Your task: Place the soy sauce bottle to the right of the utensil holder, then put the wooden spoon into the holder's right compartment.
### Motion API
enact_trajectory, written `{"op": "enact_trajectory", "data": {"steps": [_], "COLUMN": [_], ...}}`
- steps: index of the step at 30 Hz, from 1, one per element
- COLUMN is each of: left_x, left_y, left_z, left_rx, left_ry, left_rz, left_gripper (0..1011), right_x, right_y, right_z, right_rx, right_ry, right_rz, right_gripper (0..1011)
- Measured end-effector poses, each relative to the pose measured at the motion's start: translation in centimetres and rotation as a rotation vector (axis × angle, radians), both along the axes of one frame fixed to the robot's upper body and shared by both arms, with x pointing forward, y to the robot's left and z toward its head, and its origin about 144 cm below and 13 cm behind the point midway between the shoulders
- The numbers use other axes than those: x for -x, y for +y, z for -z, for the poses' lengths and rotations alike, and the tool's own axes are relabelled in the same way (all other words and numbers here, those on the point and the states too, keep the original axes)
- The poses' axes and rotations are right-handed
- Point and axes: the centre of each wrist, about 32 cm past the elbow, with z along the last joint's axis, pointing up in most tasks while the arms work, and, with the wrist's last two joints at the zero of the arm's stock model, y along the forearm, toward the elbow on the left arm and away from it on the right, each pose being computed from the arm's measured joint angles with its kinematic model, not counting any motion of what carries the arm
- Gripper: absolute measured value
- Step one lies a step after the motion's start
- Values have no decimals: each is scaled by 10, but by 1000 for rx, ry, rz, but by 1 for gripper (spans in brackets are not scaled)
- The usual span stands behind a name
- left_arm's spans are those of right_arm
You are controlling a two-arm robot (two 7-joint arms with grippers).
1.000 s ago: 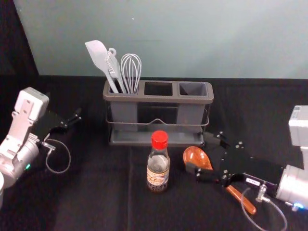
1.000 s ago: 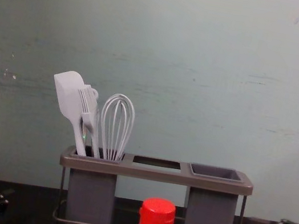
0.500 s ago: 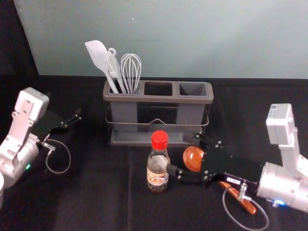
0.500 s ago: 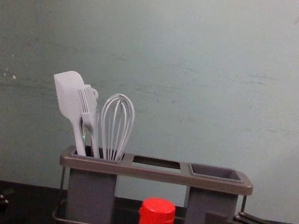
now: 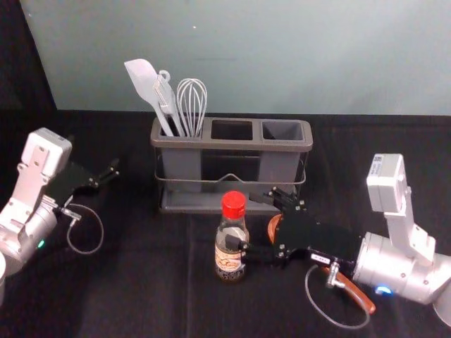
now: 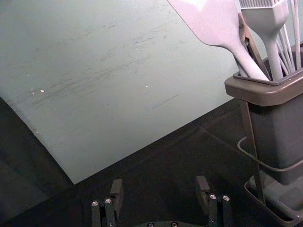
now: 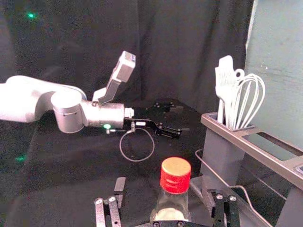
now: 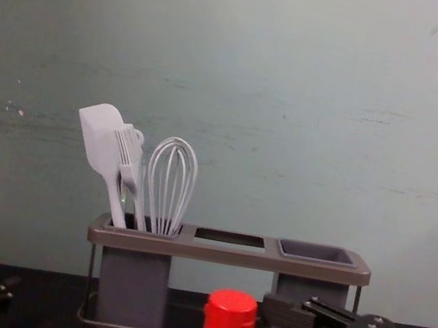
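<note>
Right hand (image 5: 242,220) nearer bottle (image 5: 229,262) — room at both edges

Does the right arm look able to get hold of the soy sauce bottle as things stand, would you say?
Probably yes: the right gripper is close beside the bottle, its open jaws facing it, and nothing visible stands between them.

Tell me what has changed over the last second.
The right gripper has moved toward the robot's left, over the spoon and up to the soy sauce bottle. Its fingers are open, one on either side of the bottle, with no grip closed yet. The bottle, the spoon, the utensil holder and the open left gripper stayed where they were.
</note>
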Motion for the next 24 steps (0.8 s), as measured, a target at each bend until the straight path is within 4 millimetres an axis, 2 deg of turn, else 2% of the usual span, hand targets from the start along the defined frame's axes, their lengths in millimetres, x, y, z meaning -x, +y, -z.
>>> {"op": "enact_trajectory", "data": {"steps": [24], "left_x": [0], "left_y": [0], "left_z": [0], "left_rx": [0], "left_ry": [0], "left_rz": [0], "left_gripper": [1005], "right_x": [-16], "right_y": [18], "right_z": [3], "right_rx": [-44], "right_ry": [62], "right_rz": [43], "right_gripper": [1004]}}
